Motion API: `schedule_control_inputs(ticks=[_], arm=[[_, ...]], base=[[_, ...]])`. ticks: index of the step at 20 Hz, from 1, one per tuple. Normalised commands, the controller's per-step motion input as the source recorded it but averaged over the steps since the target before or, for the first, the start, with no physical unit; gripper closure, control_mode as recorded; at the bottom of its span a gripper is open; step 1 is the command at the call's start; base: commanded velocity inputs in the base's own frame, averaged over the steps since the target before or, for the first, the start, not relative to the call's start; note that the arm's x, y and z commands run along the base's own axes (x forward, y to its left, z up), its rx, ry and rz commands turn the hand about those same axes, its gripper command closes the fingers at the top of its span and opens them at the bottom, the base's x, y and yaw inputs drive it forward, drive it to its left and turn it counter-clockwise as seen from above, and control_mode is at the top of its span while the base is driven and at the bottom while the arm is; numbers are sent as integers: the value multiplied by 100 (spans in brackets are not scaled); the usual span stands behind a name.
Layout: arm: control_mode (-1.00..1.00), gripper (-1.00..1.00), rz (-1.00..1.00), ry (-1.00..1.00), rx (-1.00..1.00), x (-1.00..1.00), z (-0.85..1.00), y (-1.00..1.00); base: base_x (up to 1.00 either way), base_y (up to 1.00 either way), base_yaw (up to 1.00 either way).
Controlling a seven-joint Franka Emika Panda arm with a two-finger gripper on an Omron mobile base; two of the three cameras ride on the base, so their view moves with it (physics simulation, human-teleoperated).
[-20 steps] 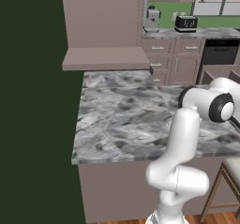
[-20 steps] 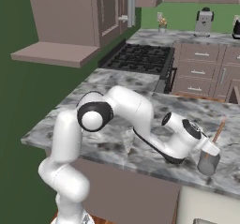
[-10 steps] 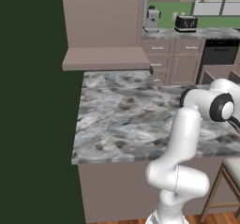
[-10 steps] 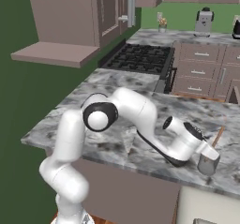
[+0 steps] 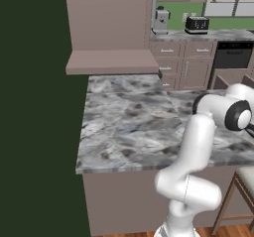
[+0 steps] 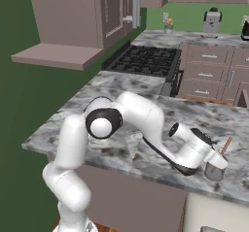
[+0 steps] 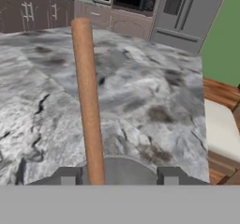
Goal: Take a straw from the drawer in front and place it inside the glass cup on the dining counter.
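Broad grey-and-white marbled dining surface (image 6: 146, 105) over taupe-brown cabinet fronts, spreading across both base views. White arm (image 6: 141, 117) bent low over that stone top, reaching toward its right end in the right base view. Pincer (image 7: 117, 176) poised right above the glass cup (image 6: 214, 170), fingertips (image 7: 68, 177) standing apart, clamped on nothing, with a gap between the right tip and the straw. Small clear tumbler sitting near the surface's front edge, grey rim showing as an arc between the tips in the hand view. Thin orange-brown straw (image 7: 89, 101) standing in the cup, lower end inside it, upper end slanting out past the rim, close beside the left tip; contact there impossible to tell.
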Motion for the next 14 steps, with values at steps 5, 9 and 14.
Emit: schedule_control_inputs(ticks=[5, 9, 14], arm=[[-100, -100, -7, 0, 0, -23, 27, 16], [-100, -100, -5, 0, 0, -48, 46, 36], [-100, -100, -4, 0, 0, -31, 59, 62]], base=[[0, 0, 0], [0, 0, 0], [0, 0, 0]])
